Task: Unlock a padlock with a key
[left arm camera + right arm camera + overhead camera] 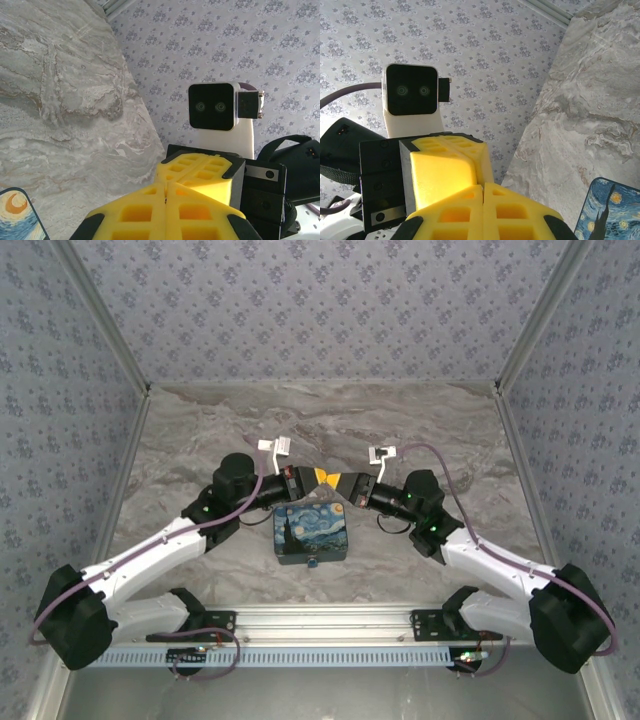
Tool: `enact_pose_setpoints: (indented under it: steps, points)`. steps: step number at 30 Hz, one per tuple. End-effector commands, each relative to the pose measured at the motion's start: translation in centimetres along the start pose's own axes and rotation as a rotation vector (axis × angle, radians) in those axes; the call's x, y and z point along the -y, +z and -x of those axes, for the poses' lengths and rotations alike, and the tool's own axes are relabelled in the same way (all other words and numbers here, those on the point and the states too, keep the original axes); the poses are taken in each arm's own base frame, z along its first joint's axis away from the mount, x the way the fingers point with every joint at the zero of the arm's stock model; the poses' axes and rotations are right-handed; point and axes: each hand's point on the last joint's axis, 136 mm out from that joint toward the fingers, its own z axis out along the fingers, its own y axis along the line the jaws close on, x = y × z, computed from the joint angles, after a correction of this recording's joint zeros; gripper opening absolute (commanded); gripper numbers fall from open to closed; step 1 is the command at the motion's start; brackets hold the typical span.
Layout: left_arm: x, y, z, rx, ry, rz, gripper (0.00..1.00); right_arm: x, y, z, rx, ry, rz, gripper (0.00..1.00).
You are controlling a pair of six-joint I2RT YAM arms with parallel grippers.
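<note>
left pincer (324, 478) together | right pincer (347, 484) together | tips touching, near painted box (312, 532)

Looks like a small robot test booth in a lab, not a home. Closed in on three sides by walls (320, 310) with grey flowery paper, standing right at the far, left and right edges of a marble-look tabletop (320, 420). Along the near edge, a metal rail (330, 625) with two white-and-black robot arms bolted on, left (150, 560) and right (497, 565). Purple cables (462, 485) running along both arms. Little box cameras (211, 106) fixed on the wrists.
</note>
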Motion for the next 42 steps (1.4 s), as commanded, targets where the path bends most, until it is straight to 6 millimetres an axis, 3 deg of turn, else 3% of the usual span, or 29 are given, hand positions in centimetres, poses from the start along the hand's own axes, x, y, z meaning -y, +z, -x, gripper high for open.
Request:
enact_pose_setpoints:
  steps: [1,9,14,26,32,42]
  points:
    - [2.6,-0.8,1.1,0.031,0.048,-0.046,0.0,-1.5,-0.4,0.9,0.018,-0.052,0.055,0.18]
    - [2.9,-1.0,1.1,0.028,0.05,-0.056,0.0,-2.9,-1.0,1.1,0.006,-0.123,0.123,0.39]
    - [3.0,-1.0,1.2,0.03,0.052,-0.06,0.0,-2.9,-0.5,0.9,-0.025,-0.134,0.11,0.42]
    - [3.0,-1.0,1.2,0.032,0.048,-0.061,0.0,-2.8,0.9,0.0,-0.063,-0.123,0.122,0.38]
    - [2.9,-1.0,1.3,0.038,0.048,-0.058,0.0,-2.7,0.9,0.0,-0.059,-0.123,0.118,0.27]
    - [2.9,-1.0,1.4,0.043,0.042,-0.057,0.0,-1.9,0.6,-0.4,-0.058,-0.116,0.1,0.26]
